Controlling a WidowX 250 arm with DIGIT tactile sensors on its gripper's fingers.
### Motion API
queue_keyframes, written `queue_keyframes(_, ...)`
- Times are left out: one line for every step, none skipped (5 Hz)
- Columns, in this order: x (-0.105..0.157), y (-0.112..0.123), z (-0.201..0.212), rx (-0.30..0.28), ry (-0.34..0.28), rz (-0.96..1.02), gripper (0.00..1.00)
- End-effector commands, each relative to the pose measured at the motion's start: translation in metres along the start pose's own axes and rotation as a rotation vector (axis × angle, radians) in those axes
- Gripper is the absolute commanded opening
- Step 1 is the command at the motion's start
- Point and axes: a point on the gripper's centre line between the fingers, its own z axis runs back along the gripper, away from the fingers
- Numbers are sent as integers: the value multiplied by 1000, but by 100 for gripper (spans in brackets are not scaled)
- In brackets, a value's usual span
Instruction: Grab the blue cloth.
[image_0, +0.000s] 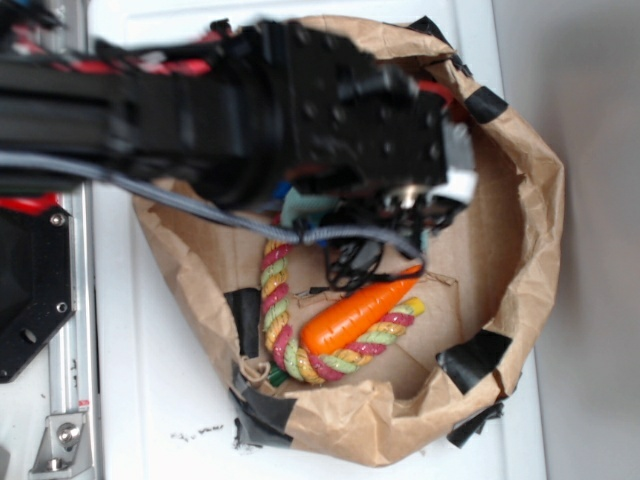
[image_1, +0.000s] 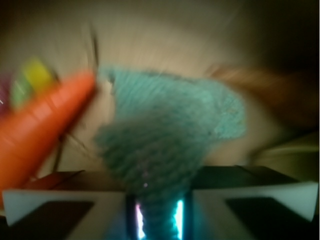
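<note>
Jaws pressed together on the blue cloth (image_1: 165, 140) at the bottom centre of the wrist view, with a narrow bunch of the terry squeezed between the two pale fingers (image_1: 240, 205); the cloth fans out upward from there toward the middle of the frame. Going from large to small: the brown paper bag (image_0: 520, 200) fills most of the exterior view on the white tabletop (image_0: 180, 400), with black tape patches on its rim; the black arm (image_0: 250, 100) crosses the upper left and hides most of the cloth, of which only a small teal piece shows below it; the braided rope (image_0: 275, 310) curves at the lower centre; the orange carrot (image_0: 355, 312) lies across it, and in the wrist view its tip is just beside the left edge of the cloth. To do this step well, I judge the lift should be straight up and slow, so the fuzzy edge does not drag the carrot; the pinch looks central enough to hold.
</note>
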Motion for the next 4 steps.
queue_keyframes(-3,-7,116,14,-45,114,0)
queue_keyframes(-21,-17,130,-38,13,148,0)
queue_keyframes(-20,-23,128,-15,-4,131,0)
queue_keyframes(-11,-23,116,2,-14,136,0)
